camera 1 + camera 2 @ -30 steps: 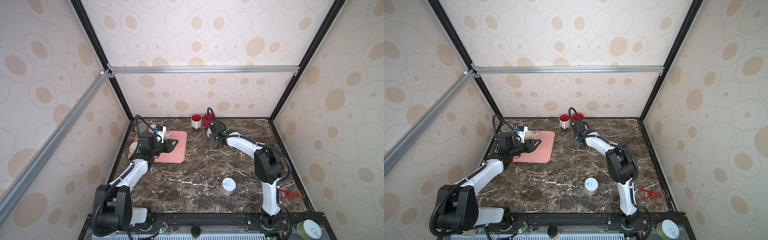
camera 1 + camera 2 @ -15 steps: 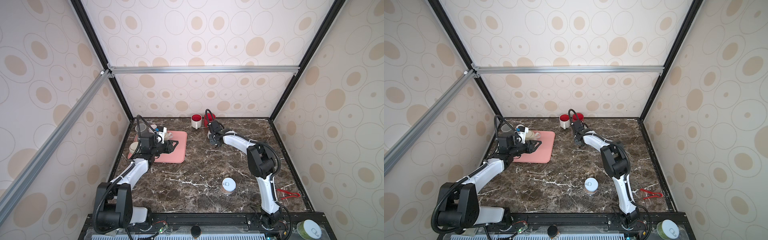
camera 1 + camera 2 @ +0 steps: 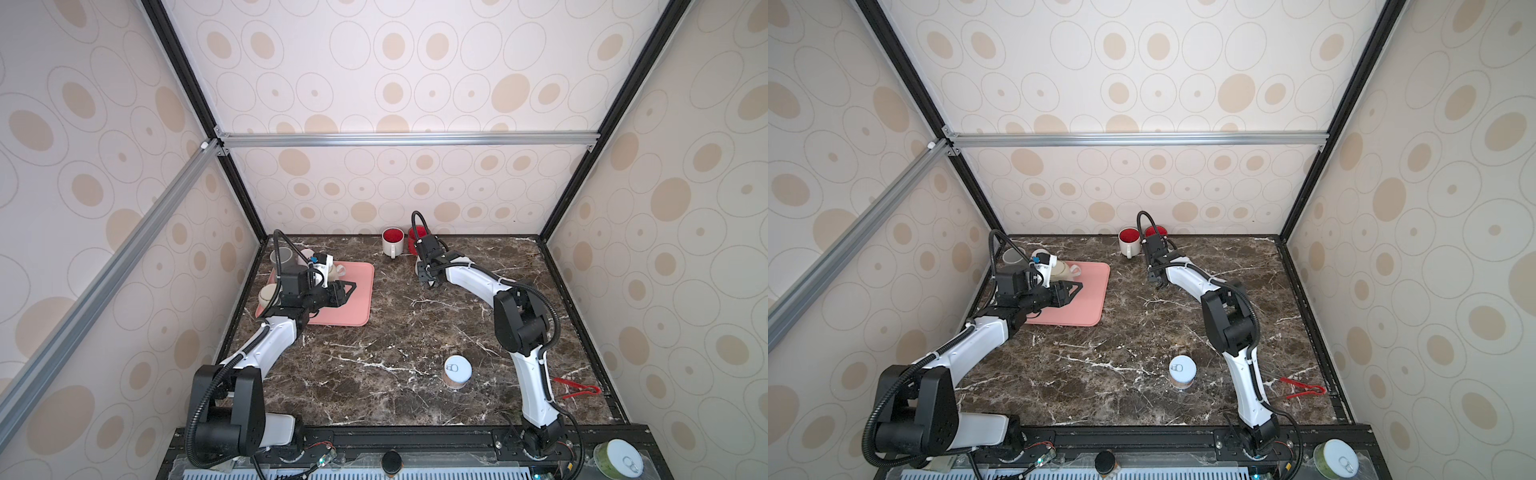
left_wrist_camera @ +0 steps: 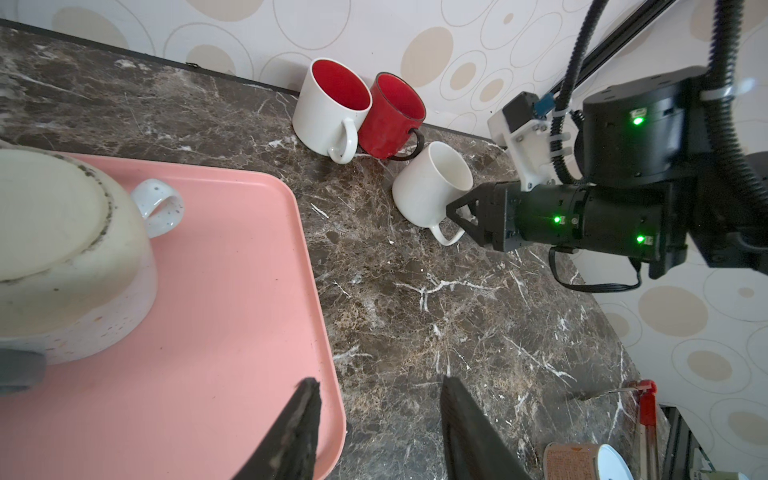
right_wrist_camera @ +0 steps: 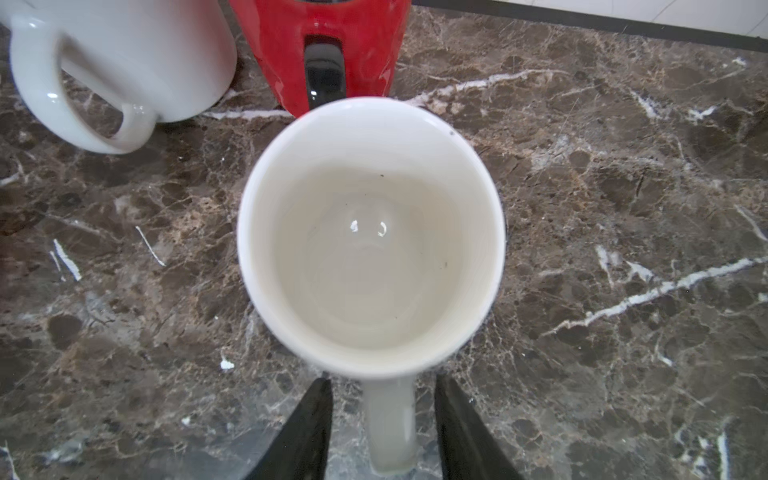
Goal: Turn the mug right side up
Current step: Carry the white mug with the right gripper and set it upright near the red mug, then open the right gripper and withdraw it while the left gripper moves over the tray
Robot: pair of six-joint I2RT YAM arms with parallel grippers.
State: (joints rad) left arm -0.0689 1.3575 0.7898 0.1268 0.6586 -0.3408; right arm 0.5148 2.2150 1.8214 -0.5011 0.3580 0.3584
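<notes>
The left arm (image 3: 270, 340) and right arm (image 3: 469, 276) are wearing glossy white shells between chunky black joint housings. Ribbed black hoses (image 4: 577, 54) are looping off the wrists. Green lamps (image 4: 556, 219) are glowing on the right arm's black wrist barrel (image 4: 602, 216), where a white bracket (image 4: 523, 141) is carrying a blue plug (image 4: 543, 104). Black wedge-shaped fingers (image 5: 303, 436) are tapering to blunt tips.

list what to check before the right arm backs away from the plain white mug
1. Plain white ceramic mug standing mouth up on the marble table: ok.
2. Right jaws apart, gaps either side of its handle: ok.
3. Clearance to the red mug with black handle behind: cannot tell.
4. Left jaws open and empty, over the pink tray's edge: ok.
5. Speckled cream mug on tray bottom up: not ok.
</notes>
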